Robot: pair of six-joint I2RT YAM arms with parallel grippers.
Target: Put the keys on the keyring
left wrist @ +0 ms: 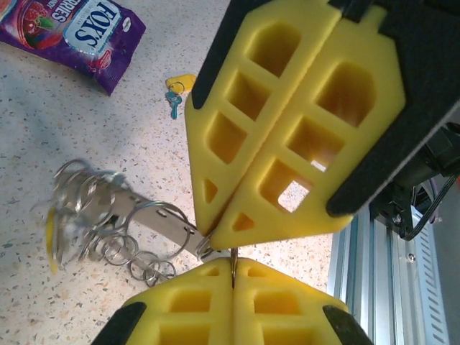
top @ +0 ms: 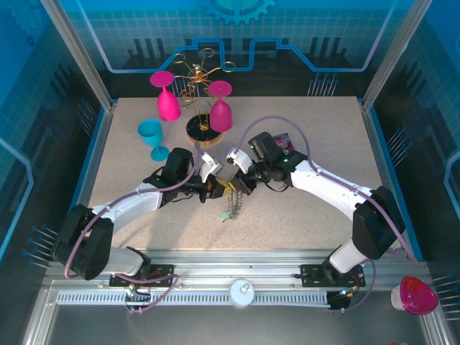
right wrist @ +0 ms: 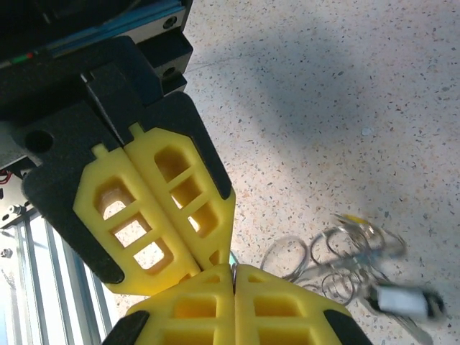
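The keyring (top: 233,207), a grey metal strip edged with wire loops, hangs just above the table between both grippers. My right gripper (top: 241,182) is shut on a small loop at its end (right wrist: 233,277). My left gripper (top: 218,189) meets it tip to tip and is shut on a thin metal edge at that same end (left wrist: 233,267). The rest of the keyring (left wrist: 136,212) dangles away, blurred, with a yellow tag on it. In the right wrist view the loops (right wrist: 338,262) hang to the right. One key (left wrist: 176,92) with a yellow tag lies loose on the table.
Two pink goblets (top: 167,100) (top: 221,108), a blue goblet (top: 153,136) and a gold wire rack (top: 201,75) on a round base stand at the back. A purple candy bag (left wrist: 72,32) lies behind the right arm. The metal rail (left wrist: 402,287) runs along the near edge.
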